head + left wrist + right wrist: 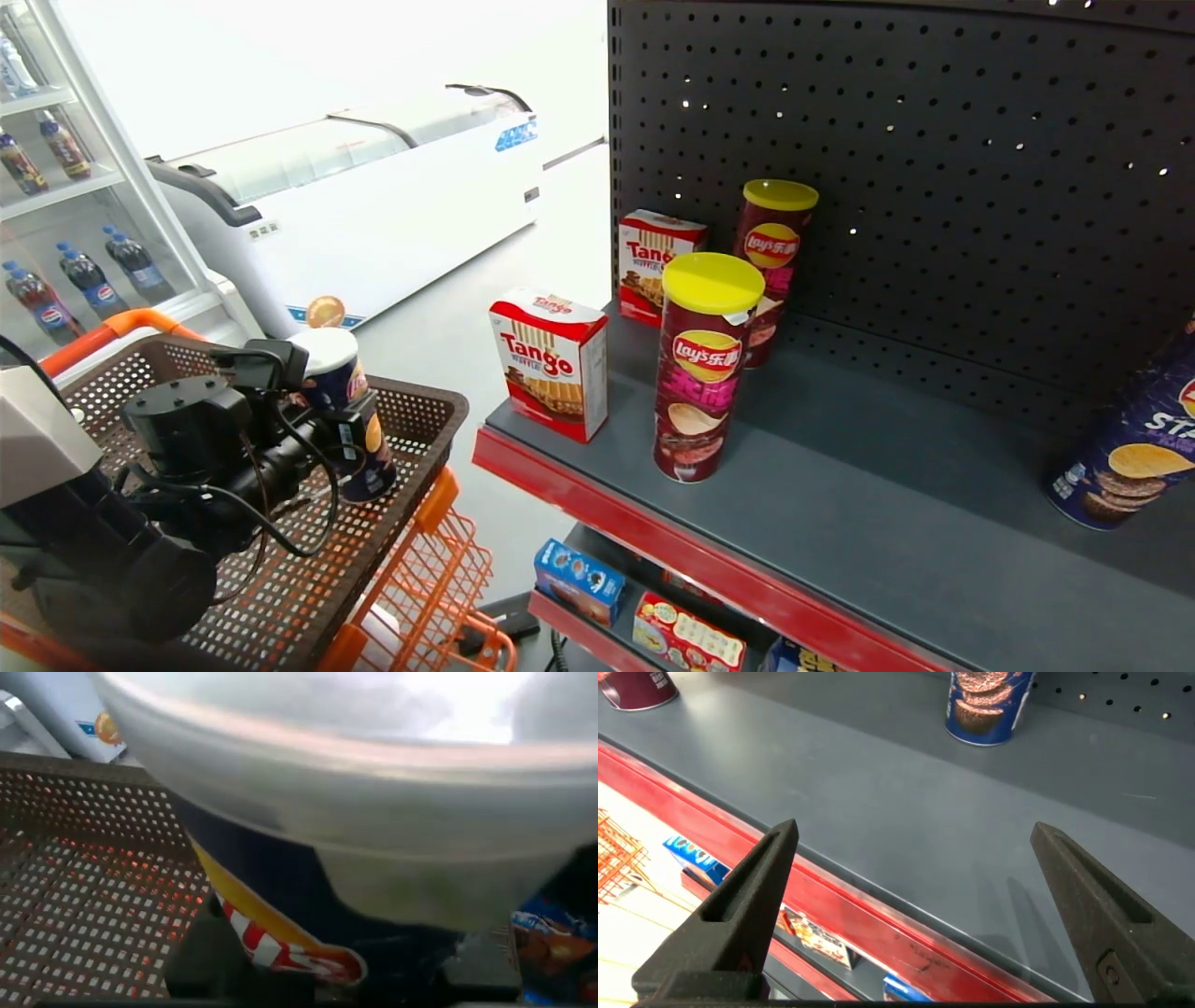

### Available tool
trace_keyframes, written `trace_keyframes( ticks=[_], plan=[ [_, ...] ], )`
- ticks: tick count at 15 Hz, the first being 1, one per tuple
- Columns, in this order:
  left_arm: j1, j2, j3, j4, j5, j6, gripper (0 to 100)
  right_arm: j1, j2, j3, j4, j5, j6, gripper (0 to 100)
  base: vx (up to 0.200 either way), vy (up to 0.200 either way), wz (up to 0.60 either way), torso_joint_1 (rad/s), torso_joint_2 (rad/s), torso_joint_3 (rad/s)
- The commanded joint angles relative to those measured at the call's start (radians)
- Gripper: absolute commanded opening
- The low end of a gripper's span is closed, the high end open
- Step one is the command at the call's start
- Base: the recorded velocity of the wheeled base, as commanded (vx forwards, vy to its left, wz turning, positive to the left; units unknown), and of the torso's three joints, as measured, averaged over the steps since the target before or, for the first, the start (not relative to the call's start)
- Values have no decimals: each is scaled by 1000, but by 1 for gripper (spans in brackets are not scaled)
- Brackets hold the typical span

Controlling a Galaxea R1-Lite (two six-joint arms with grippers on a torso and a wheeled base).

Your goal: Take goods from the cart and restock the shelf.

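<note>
White-lidded, dark-blue chip can [329, 364], yellow-red label

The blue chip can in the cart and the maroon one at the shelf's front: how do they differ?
The blue can has a pale lid; the maroon can has a yellow one. The blue can is in the cart basket, held by the left gripper; the maroon can stands free on the shelf. Both are tall, lidded tubes, upright.
</note>
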Motion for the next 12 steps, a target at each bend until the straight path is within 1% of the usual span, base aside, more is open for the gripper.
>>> trace_keyframes(
  ticks=[1, 2, 3, 5, 6, 7, 8, 9, 12],
  plan=[
    [-23, -147, 26, 24, -45, 0, 0, 0, 0, 0, 0, 0, -1, 100, 0, 0, 0, 0, 0, 0],
    [-34, -194, 34, 25, -65, -2, 0, 0, 0, 0, 0, 0, -1, 100, 0, 0, 0, 0, 0, 0],
    [-54, -230, 43, 30, -69, -5, 0, 0, 0, 0, 0, 0, 1, 100, 0, 0, 0, 0, 0, 0],
    [-120, -346, 77, 67, -68, -23, 0, 0, 0, 0, 0, 0, -1, 100, 0, 0, 0, 0, 0, 0],
    [-151, -394, 88, 101, -65, -23, 0, 0, 0, 0, 0, 0, 1, 100, 0, 0, 0, 0, 0, 0],
    [-158, -424, 100, 105, -74, -13, 0, 0, 0, 0, 0, 0, -1, 100, 0, 0, 0, 0, 0, 0],
    [-158, -424, 100, 105, -74, -13, 0, 0, 0, 0, 0, 0, -1, 100, 0, 0, 0, 0, 0, 0],
    [-241, -487, 137, 110, -80, 12, 0, 0, 0, 0, 0, 0, -1, 100, 0, 0, 0, 0, 0, 0],
    [-375, -578, 155, 147, -80, 10, 0, 0, 0, 0, 0, 0, 1, 100, 0, 0, 0, 0, 0, 0]
  ],
)
